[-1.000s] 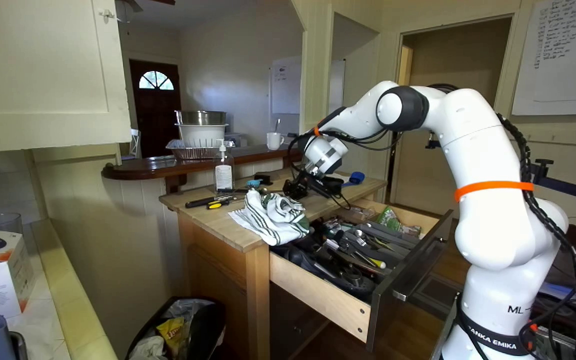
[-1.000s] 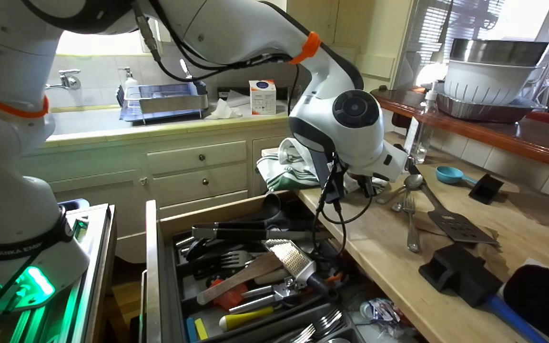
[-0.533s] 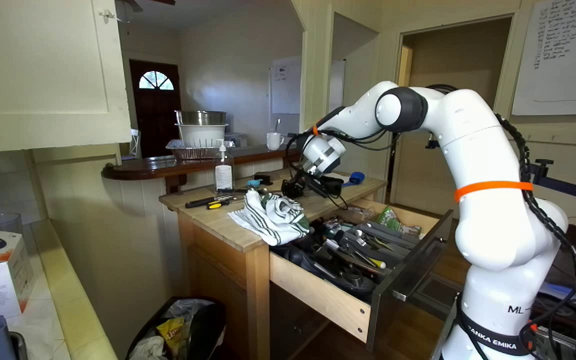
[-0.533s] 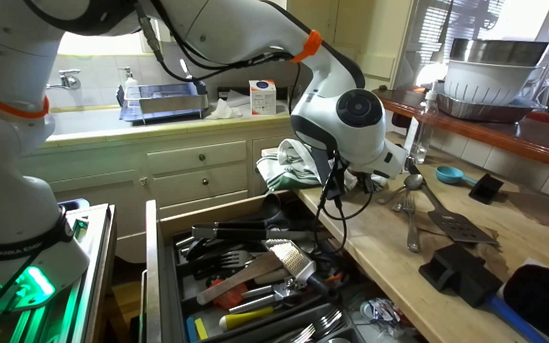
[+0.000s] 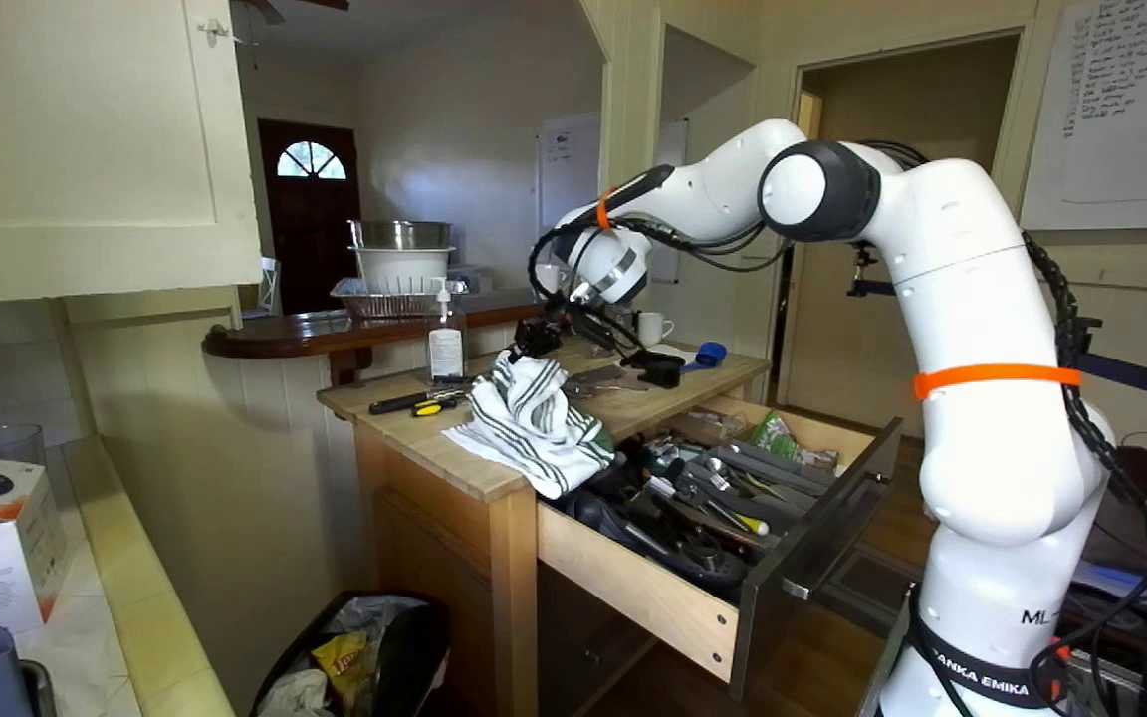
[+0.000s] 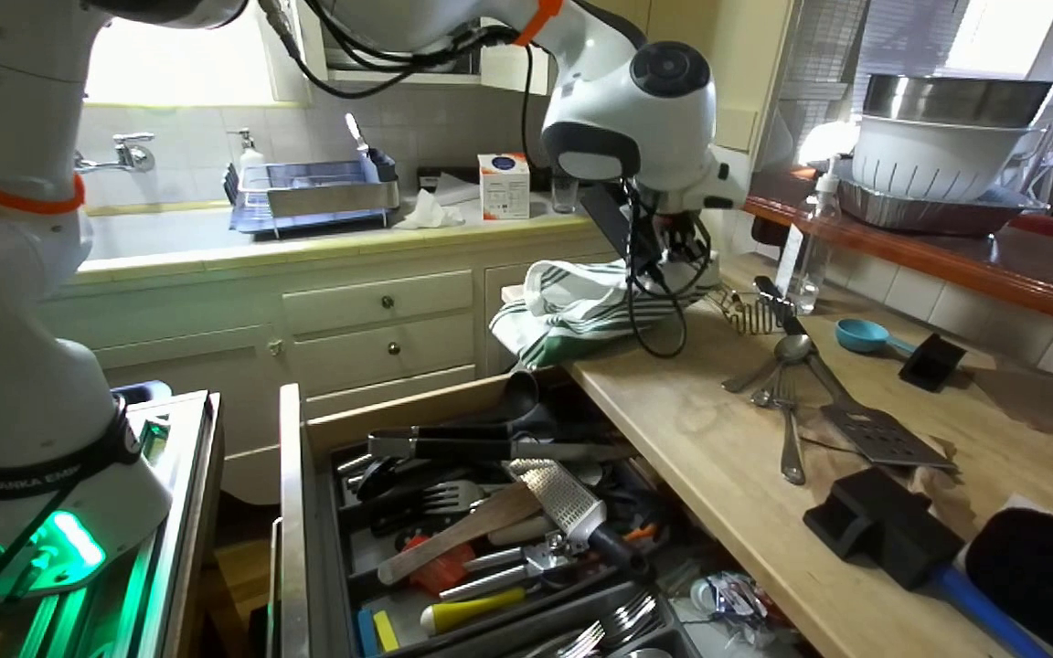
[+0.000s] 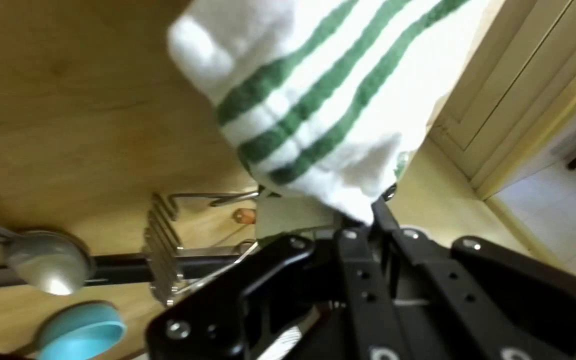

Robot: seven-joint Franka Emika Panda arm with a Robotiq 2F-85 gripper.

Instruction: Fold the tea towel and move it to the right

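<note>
The tea towel, white with green stripes, lies bunched on the wooden counter's corner, in an exterior view and in an exterior view. Part of it hangs over the edge by the open drawer. In the wrist view the raised part of the towel tapers to a point between the fingertips. My gripper is shut on this bit of towel. The gripper stands above the far side of the towel. In an exterior view the wrist and cables partly hide the gripper and the towel.
A drawer full of utensils stands open below the counter. On the counter lie a slotted spatula, a fork, a blue measuring cup and a black-handled tool. A pump bottle stands by the raised ledge.
The arm has risen and moved toward the pump bottle's side, away from the drawer. The part of the towel at the gripper has been pulled up with it into a peak.
</note>
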